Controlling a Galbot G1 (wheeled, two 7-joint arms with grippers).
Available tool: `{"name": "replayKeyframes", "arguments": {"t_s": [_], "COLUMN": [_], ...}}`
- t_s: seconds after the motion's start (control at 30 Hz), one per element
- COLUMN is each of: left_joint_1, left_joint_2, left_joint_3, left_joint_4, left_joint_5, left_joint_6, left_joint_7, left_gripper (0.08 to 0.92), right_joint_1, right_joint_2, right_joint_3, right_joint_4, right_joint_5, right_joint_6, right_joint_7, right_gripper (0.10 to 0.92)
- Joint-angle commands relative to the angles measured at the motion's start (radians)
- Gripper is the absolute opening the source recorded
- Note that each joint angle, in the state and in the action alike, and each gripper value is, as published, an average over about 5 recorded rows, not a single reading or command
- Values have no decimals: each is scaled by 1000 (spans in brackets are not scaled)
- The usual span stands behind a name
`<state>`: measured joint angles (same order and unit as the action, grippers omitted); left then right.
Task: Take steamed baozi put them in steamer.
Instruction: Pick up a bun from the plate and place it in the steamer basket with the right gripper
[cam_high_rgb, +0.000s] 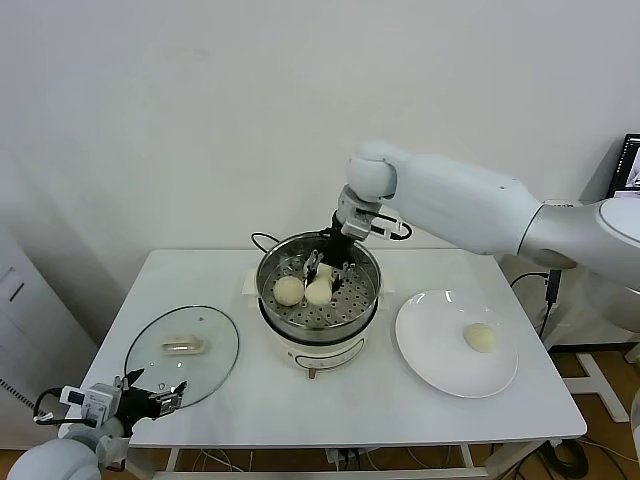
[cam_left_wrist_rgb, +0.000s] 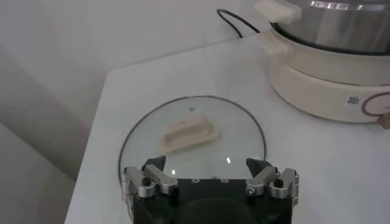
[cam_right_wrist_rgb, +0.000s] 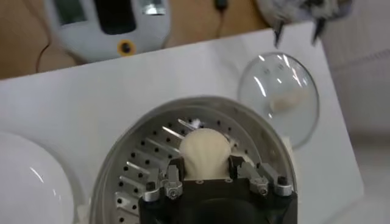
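Right hand (cam_right_wrist_rgb: 214, 178) inside steamer (cam_high_rgb: 318, 312) at 12 o'clock, clenched on a baozi (cam_right_wrist_rgb: 205, 151). Left hand (cam_left_wrist_rgb: 210, 181) released, parked near the desk's 7 o'clock corner.

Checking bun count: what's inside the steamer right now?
Inside the steamer: three baozi, two loose, one gripped by the right gripper. Its fingers and arm cover part of the perforated floor, so anything beneath them is hidden.

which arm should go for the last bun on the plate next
Right, probably. The right gripper is in the steamer beside the plate holding that bun; the left gripper sits open past the lid.
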<state>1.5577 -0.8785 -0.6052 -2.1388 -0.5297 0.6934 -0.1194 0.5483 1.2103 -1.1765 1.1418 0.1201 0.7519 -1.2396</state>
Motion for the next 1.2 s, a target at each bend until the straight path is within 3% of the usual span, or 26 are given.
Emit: {"name": "replayKeyframes", "arguments": {"t_s": [0.03,0.67,1.03,1.2], "left_joint_1": [-1,-12,-10,-10], "left_joint_2": [2,0,1,3], "left_joint_3": [-1,5,7,5], "left_joint_4": [0,9,11,12], "left_joint_5": [0,8,15,17], "left_joint_6": [-1,-5,-10,-11], "left_joint_7": [1,2,4,4], "left_gripper": [823,823,823,823], "right_joint_1": [-76,-171,-174,-121], "right_joint_2": [36,52,54,28], "right_joint_3": [47,84,113,156], "right_joint_4": [24,8,2,-28], "right_joint_5": [-203,-315,-318,-258], "right_joint_6": [121,121,121,61], "right_joint_7": [-3,-15,-4,5], "right_gripper": [455,468,760,818]}}
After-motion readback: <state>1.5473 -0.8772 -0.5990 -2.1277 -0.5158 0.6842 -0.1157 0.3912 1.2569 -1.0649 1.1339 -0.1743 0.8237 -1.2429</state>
